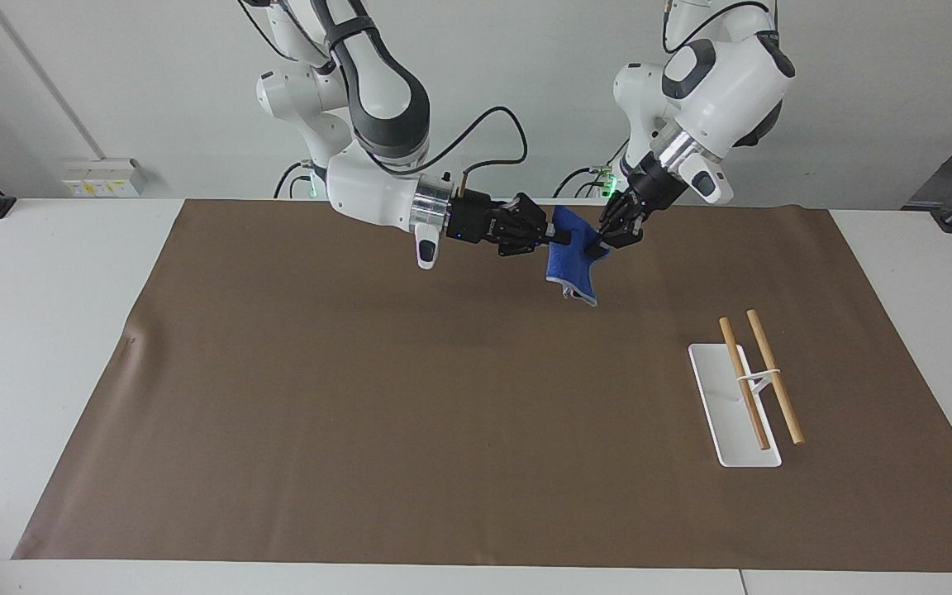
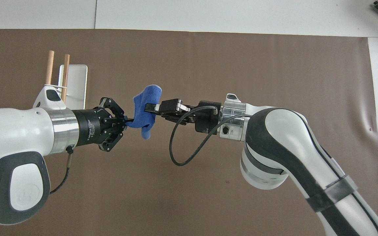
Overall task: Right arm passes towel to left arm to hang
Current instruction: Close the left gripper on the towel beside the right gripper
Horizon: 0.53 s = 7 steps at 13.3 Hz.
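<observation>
Held aloft between both grippers: towel (image 1: pixel 573 254), blue, bunched, over the brown mat (image 1: pixel 410 430) close to its robot-side edge. Pinched at one edge by right gripper (image 1: pixel 557 236), fingers pressed together on the cloth, reaching in level from 9 o'clock in the facing view. Pinched at the other edge by left gripper (image 1: pixel 602 242), fingers clamped tight on a corner, slanting down from 1 o'clock. Hanging free below both grips: the towel's grey-hemmed lower edge, clear of the mat. Standing toward the left arm's end of the table, at 4 o'clock from the towel in the facing view: white-based rack (image 1: pixel 732 405) with two wooden rods (image 1: pixel 761 380), well apart from both grippers. Open bare mat between towel and rack, and wide across the middle.
</observation>
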Tool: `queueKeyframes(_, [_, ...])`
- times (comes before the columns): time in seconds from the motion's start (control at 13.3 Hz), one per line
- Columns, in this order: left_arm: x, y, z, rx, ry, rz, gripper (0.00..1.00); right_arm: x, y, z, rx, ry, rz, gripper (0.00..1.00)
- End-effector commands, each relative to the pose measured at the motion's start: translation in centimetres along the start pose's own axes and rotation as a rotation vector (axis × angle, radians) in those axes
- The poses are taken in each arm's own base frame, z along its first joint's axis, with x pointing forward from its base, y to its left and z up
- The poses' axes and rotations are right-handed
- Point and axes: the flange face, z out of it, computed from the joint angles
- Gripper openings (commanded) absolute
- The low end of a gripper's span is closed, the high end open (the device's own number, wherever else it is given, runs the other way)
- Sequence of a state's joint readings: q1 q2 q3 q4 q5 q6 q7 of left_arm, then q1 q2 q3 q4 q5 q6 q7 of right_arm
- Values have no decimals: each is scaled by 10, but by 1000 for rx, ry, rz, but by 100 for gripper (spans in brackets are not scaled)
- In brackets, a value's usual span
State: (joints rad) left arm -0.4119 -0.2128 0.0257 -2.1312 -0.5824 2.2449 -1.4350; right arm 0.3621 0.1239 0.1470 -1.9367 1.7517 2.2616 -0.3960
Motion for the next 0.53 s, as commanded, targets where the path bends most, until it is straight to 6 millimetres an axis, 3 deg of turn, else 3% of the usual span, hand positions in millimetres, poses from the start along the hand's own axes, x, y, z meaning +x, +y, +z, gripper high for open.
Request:
queueKeyframes(0.0, [0,-5,-3,-8,-15,-9,0,-4,-1,-9,3,27,-25,0])
queueKeyframes(0.15, [0,-4,-1,-7,-9,22,0,-3,-1,-10,4,30,-15,0])
queueKeyframes(0.23, [-1,-3,-2,-8,-9,34,0,1,1,-13,-14,64,-15,13])
queueKeyframes(0.3, [-2,-1,-3,-14,-10,34,0,4,4,-13,-66,87,-47,71])
queueKeyframes(0.38, [-2,0,-3,-12,-9,32,0,8,6,-16,-145,106,-112,100])
queueKeyframes(0.45, [-2,0,-3,-12,-9,34,0,10,8,-18,-210,103,-168,100])
